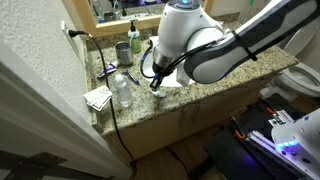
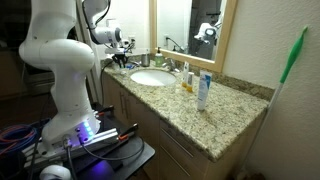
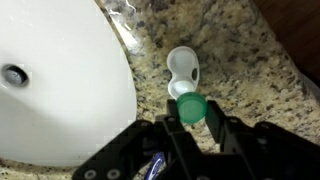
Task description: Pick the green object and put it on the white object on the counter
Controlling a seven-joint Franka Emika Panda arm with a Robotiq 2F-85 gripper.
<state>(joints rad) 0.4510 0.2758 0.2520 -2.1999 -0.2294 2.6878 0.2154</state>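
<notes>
Green object [image 3: 192,106] clamped betw. jaws of my gripper [image 3: 192,118], at near end of white object [image 3: 183,66] (contact w/ it unclear). White object lies on granite counter [image 3: 255,70], beside sink basin [image 3: 60,90].

Speckled polished granite counter [image 3: 265,85], glossy white ceramic sink basin [image 3: 60,90], smooth plastic green object [image 3: 191,108], glossy white object [image 3: 183,68]
</notes>
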